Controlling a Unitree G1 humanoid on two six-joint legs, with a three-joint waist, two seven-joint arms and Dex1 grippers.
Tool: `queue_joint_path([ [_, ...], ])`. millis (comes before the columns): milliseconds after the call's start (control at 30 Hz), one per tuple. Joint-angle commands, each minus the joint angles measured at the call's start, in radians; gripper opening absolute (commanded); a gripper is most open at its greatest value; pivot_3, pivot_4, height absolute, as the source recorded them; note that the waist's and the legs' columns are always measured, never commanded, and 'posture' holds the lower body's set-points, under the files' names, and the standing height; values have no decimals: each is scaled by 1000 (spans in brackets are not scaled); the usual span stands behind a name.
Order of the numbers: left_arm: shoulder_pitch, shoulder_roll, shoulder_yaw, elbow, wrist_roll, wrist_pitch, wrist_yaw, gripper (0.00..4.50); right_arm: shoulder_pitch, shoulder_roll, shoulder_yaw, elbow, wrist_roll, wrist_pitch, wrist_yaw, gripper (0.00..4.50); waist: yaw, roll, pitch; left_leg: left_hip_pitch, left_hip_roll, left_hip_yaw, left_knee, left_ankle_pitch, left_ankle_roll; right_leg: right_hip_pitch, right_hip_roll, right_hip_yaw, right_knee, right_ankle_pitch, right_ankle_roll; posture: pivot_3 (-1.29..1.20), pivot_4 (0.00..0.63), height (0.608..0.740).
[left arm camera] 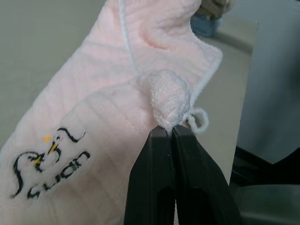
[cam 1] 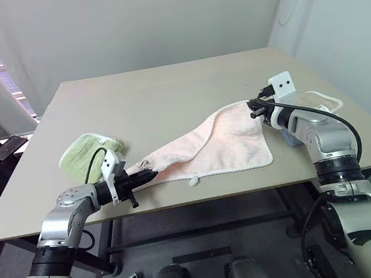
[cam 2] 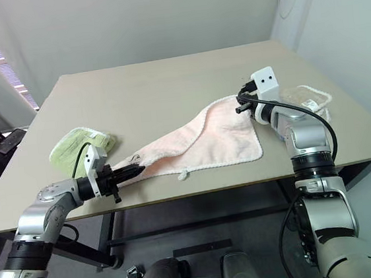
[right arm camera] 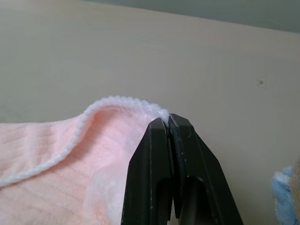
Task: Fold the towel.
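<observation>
You have 2 grippers clamped on the towel (cam 1: 219, 142): left gripper (cam 1: 151, 176) near corner, right gripper (cam 1: 257, 110) far corner, its length running diagonally between.

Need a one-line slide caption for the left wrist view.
Left gripper shut on a bunched corner of the pink towel, its embroidered logo alongside.
</observation>
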Motion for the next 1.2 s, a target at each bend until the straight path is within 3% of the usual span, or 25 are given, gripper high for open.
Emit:
queue_joint_path([
  [33,-20,-1,48,-46,-34,33,14,33,-18,0,1,-39,3,-10,4,0,7,0,0,-2,0,0,-1,1,2,-2,1,0,1,1,2,0,0,737],
  [267,-127,30,121,51,-24,31,34,33,-16,-27,-26,-43,7,-50,10,0,36,-2,1,-9,1,2,-13,2,2,-16,2,3,1,1,2,0,0,737],
  [600,-397,62,161,323,17,35,42,33,-62,-69,-63,78,-15,-143,-21,0,55,-4,2,-10,0,5,-7,4,4,-14,2,5,0,2,1,0,0,737],
  [900,-788,-69,157,841,157,-189,151,33,-222,-78,-58,324,-97,-363,-134,0,50,-6,3,-10,0,6,-1,4,5,-13,6,7,1,6,6,0,0,737],
  [1200,-1002,-166,266,1158,174,-454,311,33,-499,-150,-82,719,-140,-606,-247,0,52,-12,6,-14,1,7,-1,4,5,-18,5,9,2,7,7,0,0,737],
])
